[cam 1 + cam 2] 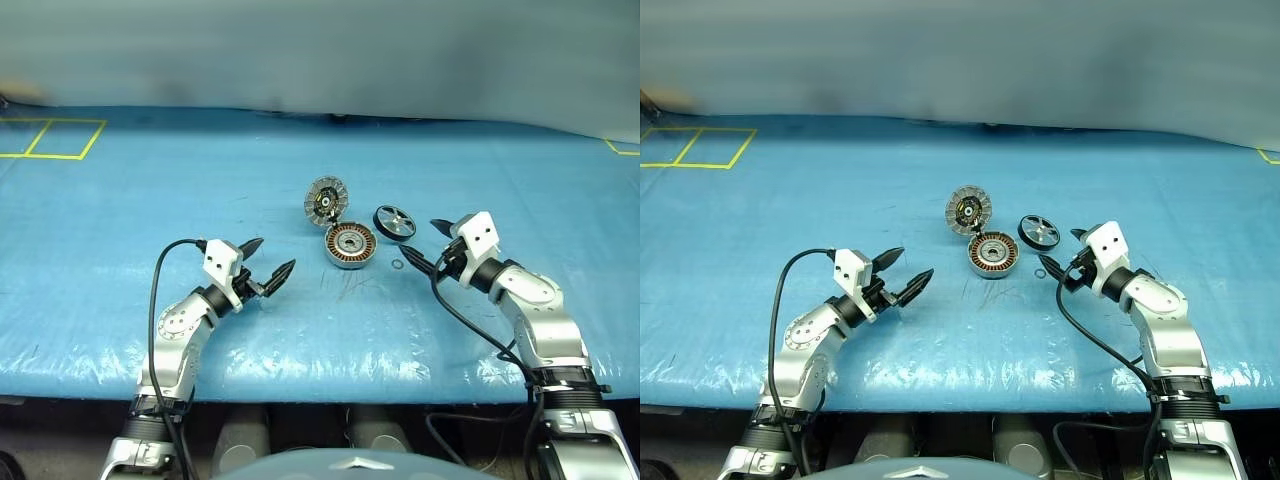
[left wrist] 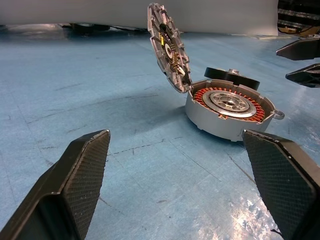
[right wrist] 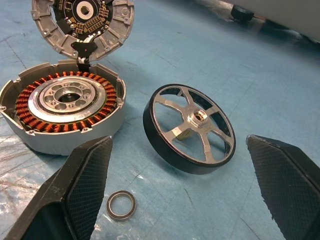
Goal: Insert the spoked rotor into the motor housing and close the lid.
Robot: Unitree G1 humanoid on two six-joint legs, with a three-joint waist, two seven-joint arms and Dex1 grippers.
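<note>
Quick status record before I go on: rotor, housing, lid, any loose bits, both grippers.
rotor: on the blue mat, beside the housing, not inserted
housing: windings exposed, centre empty
lid: open, standing up from the housing's rim
washer: loose on the mat near the rotor
left gripper: jaws open, holding nothing
right gripper: jaws open, holding nothing, facing the rotor

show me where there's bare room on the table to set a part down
Bare blue table runs wide from the yellow tape lines to the lid, and in front of the motor housing, between the two arms. It is crowded on the housing's right: spoked rotor, small washer ring and right gripper sit close together.
</note>
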